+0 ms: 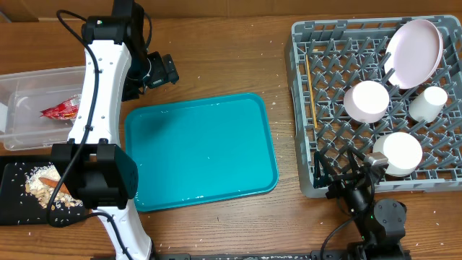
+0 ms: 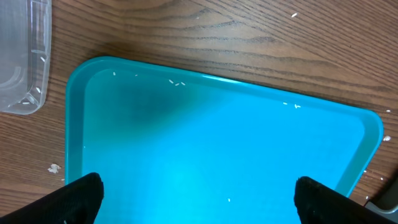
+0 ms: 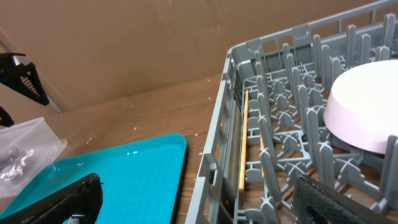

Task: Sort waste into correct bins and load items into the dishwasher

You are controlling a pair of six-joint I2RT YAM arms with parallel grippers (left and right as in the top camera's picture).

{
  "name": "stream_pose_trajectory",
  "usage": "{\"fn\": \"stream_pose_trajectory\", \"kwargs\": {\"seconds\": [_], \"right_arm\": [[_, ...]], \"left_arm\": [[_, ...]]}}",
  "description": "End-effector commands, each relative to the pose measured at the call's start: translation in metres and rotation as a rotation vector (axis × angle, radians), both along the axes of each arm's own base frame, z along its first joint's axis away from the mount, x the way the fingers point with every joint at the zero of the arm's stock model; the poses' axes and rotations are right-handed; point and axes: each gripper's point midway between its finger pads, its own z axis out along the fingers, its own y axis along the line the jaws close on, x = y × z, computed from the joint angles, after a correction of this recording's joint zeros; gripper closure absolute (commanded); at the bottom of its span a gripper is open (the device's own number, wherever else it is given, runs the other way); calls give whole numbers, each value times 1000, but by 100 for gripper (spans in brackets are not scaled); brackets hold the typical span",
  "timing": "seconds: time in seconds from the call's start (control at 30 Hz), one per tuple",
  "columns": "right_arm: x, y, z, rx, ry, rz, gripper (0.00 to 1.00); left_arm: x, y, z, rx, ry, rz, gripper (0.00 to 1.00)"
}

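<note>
While both the left gripper and the right gripper stand released and empty, we fear the right one, hanging so near, may bump the white bowl in the dish rack at the right edge of the table. Only overhead shows the red wrapper in the clear tub at the left edge.

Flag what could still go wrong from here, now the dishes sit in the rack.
1. The right gripper hangs open at the grey rack's near corner, close to an upturned bowl; a careless pull-back might clip either.
2. The left arm has its elbow over the shallow black tray, where loose food scraps lie; a low sweep could scatter them.
</note>
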Motion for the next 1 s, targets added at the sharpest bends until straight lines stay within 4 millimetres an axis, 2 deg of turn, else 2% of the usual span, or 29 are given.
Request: {"fn": "stream_pose_trajectory", "kwargs": {"seconds": [0.0, 0.1, 0.3, 0.5, 0.63, 0.97], "right_arm": [[1, -3, 6, -11, -62, -12, 0], [-1, -4, 13, -8, -104, -13, 0], [1, -11, 14, -8, -111, -45, 0], [6, -45, 13, -18, -115, -200, 0], [6, -57, 13, -21, -115, -248, 0], [6, -60, 13, -21, -115, -262, 0]], "left_arm": [[-1, -4, 3, -10, -6, 5, 0], [-1, -4, 3, -10, -6, 5, 0], [-1, -4, 3, -10, -6, 5, 0], [-1, -4, 3, -10, -6, 5, 0], [-1, -4, 3, -10, -6, 5, 1], [-1, -4, 3, -10, -6, 5, 0]]}}
